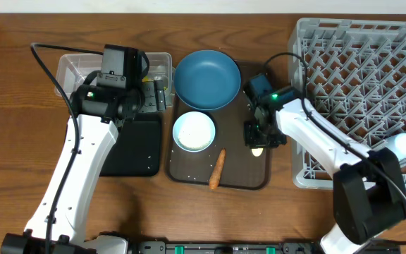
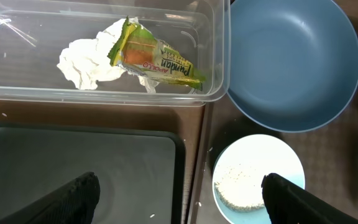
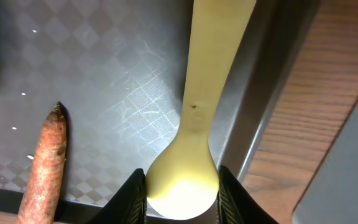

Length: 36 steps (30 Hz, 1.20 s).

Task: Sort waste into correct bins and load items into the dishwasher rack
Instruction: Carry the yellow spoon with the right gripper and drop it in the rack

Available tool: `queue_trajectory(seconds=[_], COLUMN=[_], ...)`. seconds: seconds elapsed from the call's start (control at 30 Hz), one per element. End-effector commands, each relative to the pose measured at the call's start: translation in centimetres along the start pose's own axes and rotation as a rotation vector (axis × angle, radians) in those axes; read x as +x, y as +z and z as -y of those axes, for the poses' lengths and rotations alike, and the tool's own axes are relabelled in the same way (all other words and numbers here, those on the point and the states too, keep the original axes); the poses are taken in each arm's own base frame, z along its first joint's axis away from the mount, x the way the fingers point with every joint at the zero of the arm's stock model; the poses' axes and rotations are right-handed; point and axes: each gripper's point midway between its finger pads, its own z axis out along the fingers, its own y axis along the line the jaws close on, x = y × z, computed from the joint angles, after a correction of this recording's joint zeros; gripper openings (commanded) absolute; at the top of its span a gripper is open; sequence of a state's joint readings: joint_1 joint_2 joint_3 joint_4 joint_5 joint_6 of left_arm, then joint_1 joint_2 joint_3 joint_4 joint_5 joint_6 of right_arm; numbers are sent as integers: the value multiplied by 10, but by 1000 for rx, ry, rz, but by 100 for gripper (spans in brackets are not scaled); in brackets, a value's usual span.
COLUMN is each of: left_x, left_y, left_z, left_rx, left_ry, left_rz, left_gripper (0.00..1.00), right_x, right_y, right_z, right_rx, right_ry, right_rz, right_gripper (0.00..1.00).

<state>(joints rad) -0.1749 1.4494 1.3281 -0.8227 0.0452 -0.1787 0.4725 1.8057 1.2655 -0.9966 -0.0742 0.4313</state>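
Observation:
My right gripper is low over the dark brown serving tray, shut on the bowl end of the pale yellow spoon, whose handle points away along the tray's right edge. The thin carrot-like stick lies just left of it. My left gripper hangs open above the black tray and the white bowl, which holds rice-like crumbs. The crumpled tissue and the snack wrapper lie in the clear tub. The slate-blue bowl sits at the serving tray's far end.
The light-grey dishwasher rack fills the right side of the table, close to the serving tray's right edge. A strip of bare wood separates them. A black cable loops over the table at the left.

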Motion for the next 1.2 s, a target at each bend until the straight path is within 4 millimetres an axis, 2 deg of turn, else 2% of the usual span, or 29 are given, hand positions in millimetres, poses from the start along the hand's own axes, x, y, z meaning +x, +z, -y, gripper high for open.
queue_trajectory(seconds=[0.0,0.17,0.33,0.57,0.67,0.87,0.97,1.17], left_x=[-3,-3,-3,-3,-3,-3,-3,-3], left_y=[-1,-1,-1,-1,-1,-1,-1,-1], left_z=[-1,-1,-1,-1,-1,-1,-1,-1], left_rx=[-11,-11,-11,-11,-11,-11,-11,-11], left_ry=[14,14,14,14,14,14,14,14], left_rz=[6,6,6,7,7,6,6,6], left_gripper=[86,86,86,86,86,86,86,86], right_x=[-5,-10,-18,-29,-32,-25,-25,-23], right_y=[-10,-24,-51,-106,-118,-113,-107,-90], right_z=[5,12,28,71,91,129,140,142], right_rx=[7,-4,-16,-7,8,36,39,39], right_ry=[-28,-35,-70,-62,-69,7,42,48], right_rz=[42,82,143,232,251,199,178,106], right_gripper=[20,20,19,19,22,22,22,21])
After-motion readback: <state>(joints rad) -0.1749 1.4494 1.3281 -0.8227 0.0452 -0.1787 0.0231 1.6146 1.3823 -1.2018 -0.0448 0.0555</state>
